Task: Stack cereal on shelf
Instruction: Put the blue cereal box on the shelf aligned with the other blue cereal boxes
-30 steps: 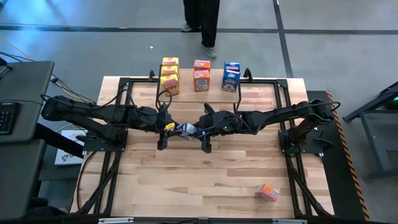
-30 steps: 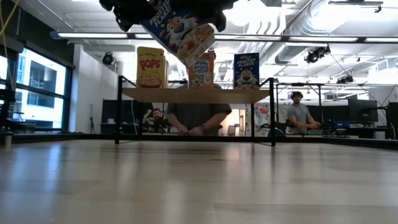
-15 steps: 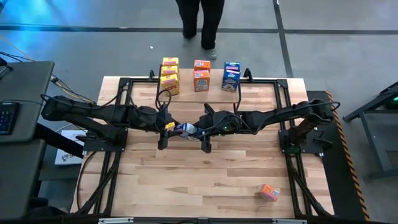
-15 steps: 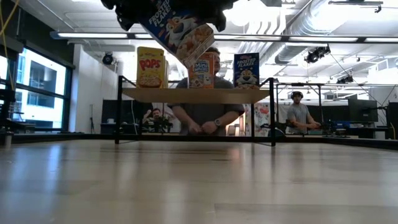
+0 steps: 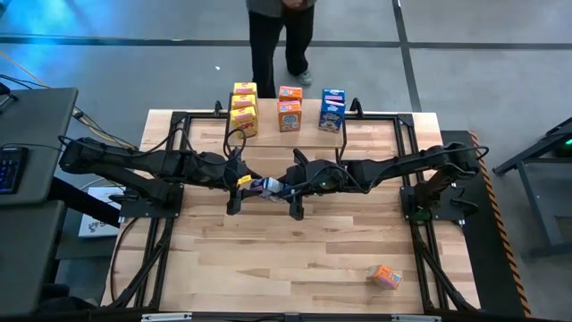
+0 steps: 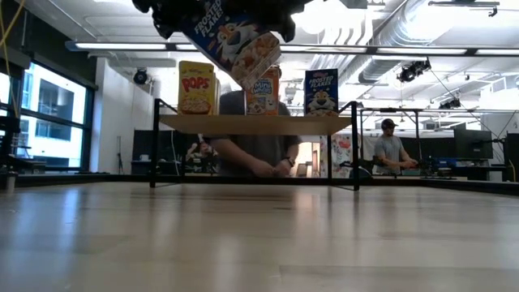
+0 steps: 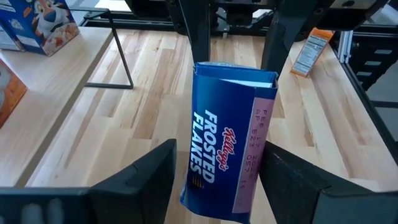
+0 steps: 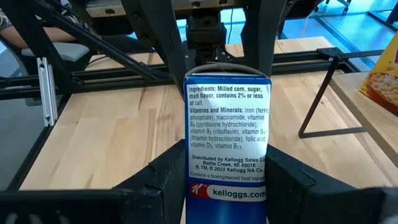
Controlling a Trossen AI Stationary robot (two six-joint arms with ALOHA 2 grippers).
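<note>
A blue Frosted Flakes cereal box hangs in the air over the middle of the table, between my two grippers. My right gripper is shut on it from the table's right. My left gripper is open, and its fingers stand on either side of the box's other end with narrow gaps. The shelf stands at the far edge on black legs. Yellow, orange and blue cereal boxes stand upright on it. My right gripper pinches the box's end nearest its wrist between its two fingers, one on each broad face, with the printed ingredients panel facing the camera. The fingers come from the table's right, slanting slightly down, and lie along the box. The box is lifted clear and tilted.
A loose orange cereal box lies on the table near its near right corner. A person stands just beyond the shelf. Black frame rails run along the table's sides. Bare wood lies across the table's near half.
Both arms and the blue box have kept still. The person beyond the far edge has shifted toward the left.
</note>
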